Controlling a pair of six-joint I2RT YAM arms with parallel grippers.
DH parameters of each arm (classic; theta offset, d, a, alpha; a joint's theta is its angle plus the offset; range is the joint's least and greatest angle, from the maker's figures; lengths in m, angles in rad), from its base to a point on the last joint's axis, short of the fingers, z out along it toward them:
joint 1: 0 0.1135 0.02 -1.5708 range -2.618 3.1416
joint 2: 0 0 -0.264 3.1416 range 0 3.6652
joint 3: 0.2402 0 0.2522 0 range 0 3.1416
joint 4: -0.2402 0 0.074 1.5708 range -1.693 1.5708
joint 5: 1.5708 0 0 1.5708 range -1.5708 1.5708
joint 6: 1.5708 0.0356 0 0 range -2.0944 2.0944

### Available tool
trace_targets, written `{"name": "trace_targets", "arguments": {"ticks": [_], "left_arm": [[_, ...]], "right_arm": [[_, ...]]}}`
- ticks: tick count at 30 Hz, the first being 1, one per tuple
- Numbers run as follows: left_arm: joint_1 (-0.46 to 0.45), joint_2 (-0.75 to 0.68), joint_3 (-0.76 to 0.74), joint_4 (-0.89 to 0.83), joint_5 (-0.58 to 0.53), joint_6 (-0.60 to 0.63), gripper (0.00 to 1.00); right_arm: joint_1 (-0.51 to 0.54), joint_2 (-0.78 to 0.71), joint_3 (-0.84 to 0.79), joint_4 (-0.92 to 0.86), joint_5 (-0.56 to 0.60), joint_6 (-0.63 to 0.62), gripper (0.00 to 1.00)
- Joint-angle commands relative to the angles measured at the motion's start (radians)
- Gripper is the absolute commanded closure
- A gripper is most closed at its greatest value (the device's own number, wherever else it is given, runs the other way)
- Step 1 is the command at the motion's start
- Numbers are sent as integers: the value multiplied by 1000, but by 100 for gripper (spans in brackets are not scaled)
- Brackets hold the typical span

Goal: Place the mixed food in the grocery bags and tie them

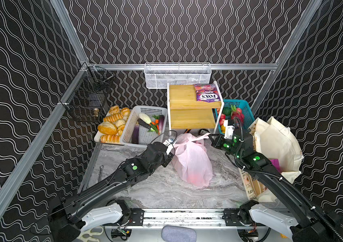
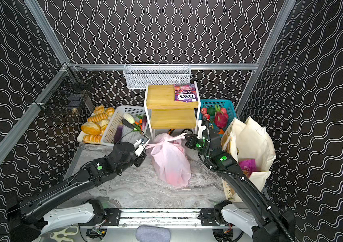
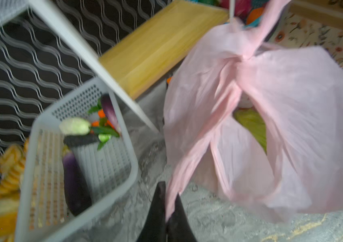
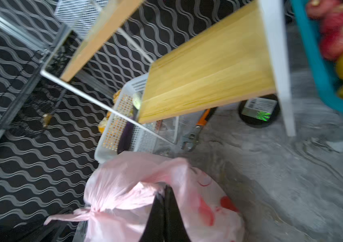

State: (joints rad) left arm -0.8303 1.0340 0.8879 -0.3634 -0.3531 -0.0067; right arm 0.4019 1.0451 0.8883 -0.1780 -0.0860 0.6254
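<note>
Two handle strands of the pink plastic bag [image 1: 191, 159] meet in a loose twist [image 3: 244, 56] above its mouth, and the bag sits on the counter [image 1: 155, 192], just before the wooden shelf [image 1: 183, 94]. My left jaws are together, clamped on one strand; my right jaws are pinched shut on the other side's film. I judge that film thin: pulling apart too hard may tear it or let it slide free. A gap below the twist shows the green cabbage [image 3: 252, 125], so a slack knot could spill. Dragging sideways risks snagging the white basket [image 1: 128, 127] or the shelf's white leg [image 3: 103, 72].
</note>
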Motion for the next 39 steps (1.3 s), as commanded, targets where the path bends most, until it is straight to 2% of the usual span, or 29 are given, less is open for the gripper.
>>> {"name": "trace_targets", "arguments": {"ticks": [1,3,8,9,11,14,17,21,25,30,33,39], "left_arm": [[74,-34,-57,-121,69,-235,100],[93,-41,-69,-120,126,-258,100],[95,-15,-37,-71,230,-254,100],[96,-1,-26,-69,240,-250,100],[95,23,-8,-69,255,-246,100],[95,47,9,-78,264,-253,100],[95,49,8,-75,272,-268,100],[95,35,1,-61,279,-275,100],[95,19,23,-62,298,-286,100],[98,74,113,-101,398,-274,92],[101,110,133,-108,419,-298,88],[108,152,153,-81,436,-339,88]], "right_arm": [[-58,-9,-23,-44,78,80,100],[-83,-6,-25,-20,8,88,100],[-87,6,-16,104,-281,23,100],[-86,6,-24,123,-324,39,99],[-86,3,-43,158,-366,83,88],[-86,-17,-97,231,-380,176,66],[-86,-42,-164,331,-392,252,55],[-86,-41,-201,370,-401,274,51],[-86,-5,-176,353,-389,263,53],[-84,32,-130,293,-405,227,52],[-84,31,-131,276,-412,220,49],[-84,13,-144,208,-372,167,46]]}}
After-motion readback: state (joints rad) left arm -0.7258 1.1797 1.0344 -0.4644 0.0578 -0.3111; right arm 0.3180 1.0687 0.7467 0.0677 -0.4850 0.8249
